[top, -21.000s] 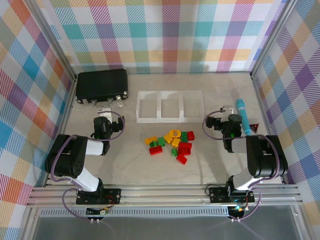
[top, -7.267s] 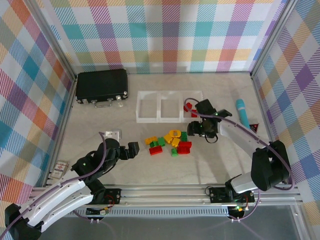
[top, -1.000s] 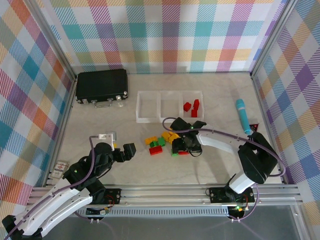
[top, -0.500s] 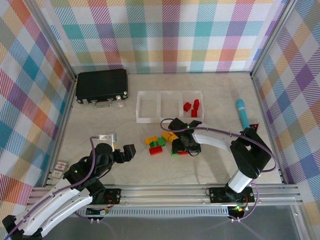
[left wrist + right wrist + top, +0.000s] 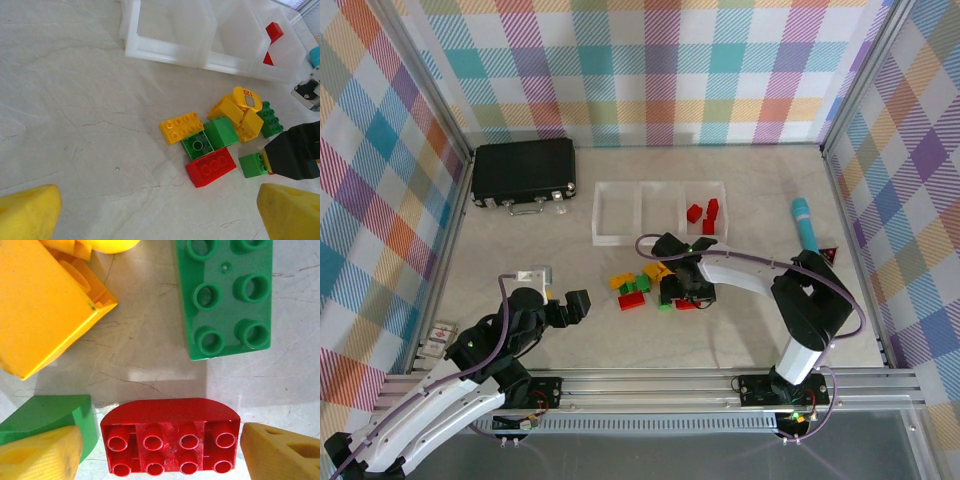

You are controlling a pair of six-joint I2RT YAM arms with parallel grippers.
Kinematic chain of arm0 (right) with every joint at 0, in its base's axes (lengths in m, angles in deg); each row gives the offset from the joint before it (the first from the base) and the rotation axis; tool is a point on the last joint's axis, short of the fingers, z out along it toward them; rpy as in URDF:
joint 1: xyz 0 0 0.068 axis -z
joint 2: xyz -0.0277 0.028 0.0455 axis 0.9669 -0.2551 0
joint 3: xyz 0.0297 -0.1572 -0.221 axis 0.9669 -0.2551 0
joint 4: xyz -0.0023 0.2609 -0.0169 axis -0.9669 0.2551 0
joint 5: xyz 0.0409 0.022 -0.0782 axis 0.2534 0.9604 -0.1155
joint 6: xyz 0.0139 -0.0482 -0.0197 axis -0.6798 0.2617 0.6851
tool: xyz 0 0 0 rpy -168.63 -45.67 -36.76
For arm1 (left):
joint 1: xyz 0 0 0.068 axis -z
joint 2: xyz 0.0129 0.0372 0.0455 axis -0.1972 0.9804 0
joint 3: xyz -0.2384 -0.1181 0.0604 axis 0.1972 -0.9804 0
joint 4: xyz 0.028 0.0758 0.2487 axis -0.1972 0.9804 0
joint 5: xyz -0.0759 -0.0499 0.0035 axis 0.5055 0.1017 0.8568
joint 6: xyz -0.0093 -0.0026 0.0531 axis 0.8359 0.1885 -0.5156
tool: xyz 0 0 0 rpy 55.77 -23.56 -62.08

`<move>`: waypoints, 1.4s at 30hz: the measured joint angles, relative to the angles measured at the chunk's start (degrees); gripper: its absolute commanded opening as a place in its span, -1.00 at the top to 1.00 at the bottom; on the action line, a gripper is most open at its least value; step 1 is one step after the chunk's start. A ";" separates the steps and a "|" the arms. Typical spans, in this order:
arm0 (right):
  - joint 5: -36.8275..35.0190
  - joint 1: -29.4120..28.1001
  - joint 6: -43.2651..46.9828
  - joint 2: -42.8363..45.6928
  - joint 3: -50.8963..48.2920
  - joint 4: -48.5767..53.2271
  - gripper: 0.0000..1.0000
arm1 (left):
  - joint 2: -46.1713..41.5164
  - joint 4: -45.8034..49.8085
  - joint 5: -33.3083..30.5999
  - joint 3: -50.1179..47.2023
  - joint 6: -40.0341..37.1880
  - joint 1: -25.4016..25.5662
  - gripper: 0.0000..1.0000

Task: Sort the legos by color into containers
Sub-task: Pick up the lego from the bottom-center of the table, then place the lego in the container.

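Observation:
The legos lie in a loose pile of red, green and yellow bricks in front of the containers. Three red bricks lie in the right bin. My right gripper is down on the pile's right side and open. Its yellow fingers straddle an upside-down red rounded brick, with a green brick and a yellow brick beyond. My left gripper hovers open left of the pile with nothing between its fingers. It looks at a red brick.
A black latched case sits at the back left. A blue cylinder and a small red triangle lie at the right wall. A small card lies near the left edge.
Over the last second my right gripper has edged slightly left on the pile. Since 7 s ago it has left the right bin, which now holds three red bricks. The left arm is still.

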State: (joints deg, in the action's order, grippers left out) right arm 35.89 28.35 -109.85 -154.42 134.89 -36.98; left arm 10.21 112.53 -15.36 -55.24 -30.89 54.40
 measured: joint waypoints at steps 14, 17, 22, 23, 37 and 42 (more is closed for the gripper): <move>-1.86 1.25 -0.07 -1.40 -1.86 -0.46 -0.50 | 0.00 0.00 0.02 -0.04 0.00 0.00 -0.99; -1.99 1.51 0.00 -1.38 -1.86 -0.72 -0.43 | 0.00 0.00 0.02 -0.04 0.00 0.00 -0.99; -2.05 1.49 0.00 -1.38 -1.86 -1.01 -0.26 | 0.00 -0.02 0.02 -0.04 0.00 0.00 -0.99; -2.05 1.49 0.02 -1.36 -1.86 -0.98 -0.21 | 0.00 -0.02 0.02 -0.04 0.00 0.00 -0.99; -6.93 4.92 4.94 5.57 3.37 4.57 -0.04 | 3.19 -0.39 0.04 -0.04 -0.04 0.00 -0.99; -6.88 13.29 11.52 5.68 12.66 4.37 -0.03 | 5.44 -0.48 0.02 -0.02 -0.28 0.00 -0.99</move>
State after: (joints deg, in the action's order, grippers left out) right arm 29.01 41.64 -98.33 -148.73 147.55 -32.61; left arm 15.65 112.04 -15.34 -55.26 -31.18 54.40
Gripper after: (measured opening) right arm 0.624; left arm 0.997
